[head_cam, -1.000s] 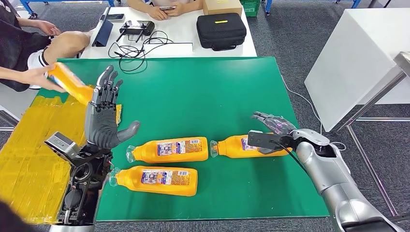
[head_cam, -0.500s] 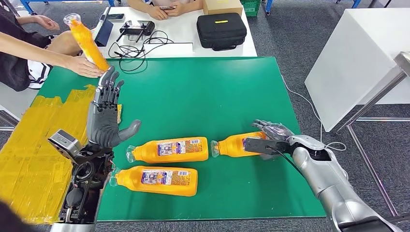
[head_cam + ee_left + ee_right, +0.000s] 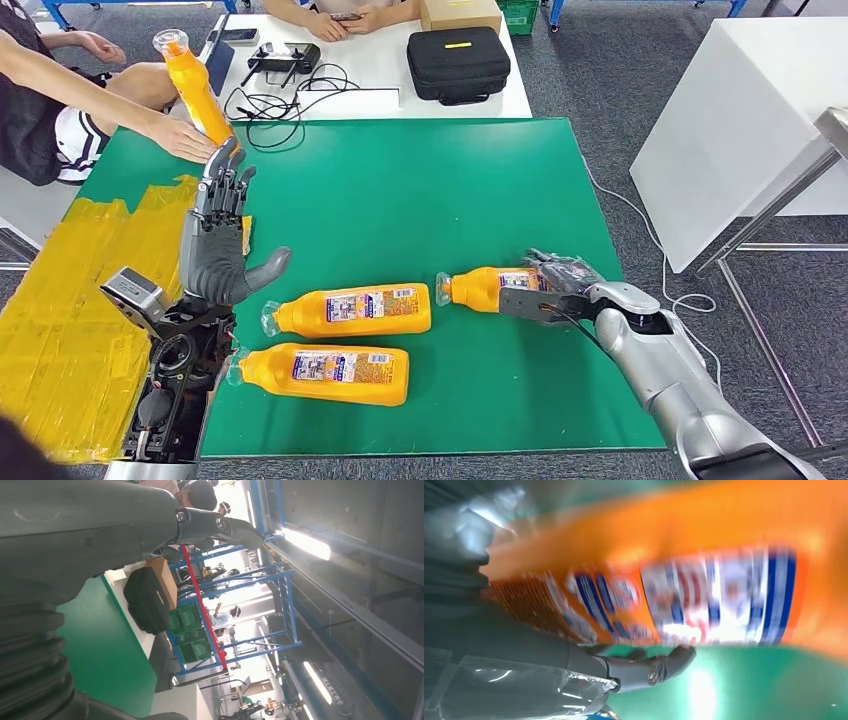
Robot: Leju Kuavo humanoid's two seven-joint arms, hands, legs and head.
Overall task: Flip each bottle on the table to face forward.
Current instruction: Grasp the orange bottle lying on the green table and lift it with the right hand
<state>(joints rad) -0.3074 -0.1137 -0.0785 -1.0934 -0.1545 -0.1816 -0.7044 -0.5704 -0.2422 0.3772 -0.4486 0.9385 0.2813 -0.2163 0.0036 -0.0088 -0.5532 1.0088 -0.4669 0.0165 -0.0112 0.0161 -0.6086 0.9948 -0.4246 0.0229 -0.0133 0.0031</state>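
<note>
The green table top [image 3: 420, 200] held three orange plastic bottles lying on their sides, long way running left to right, clear caps pointing left. The right bottle [image 3: 485, 290] lay at the near right, and the robot's right hand [image 3: 555, 285] was wrapped around its wide end. The middle bottle [image 3: 350, 310] lay just left of it. The near bottle [image 3: 325, 372] lay closest to the robot. The left hand [image 3: 218, 240] stood up flat with fingers apart, holding nothing. At the far left, a person's hand [image 3: 180, 135] held a fourth orange bottle [image 3: 190, 88] upright, cap up.
</note>
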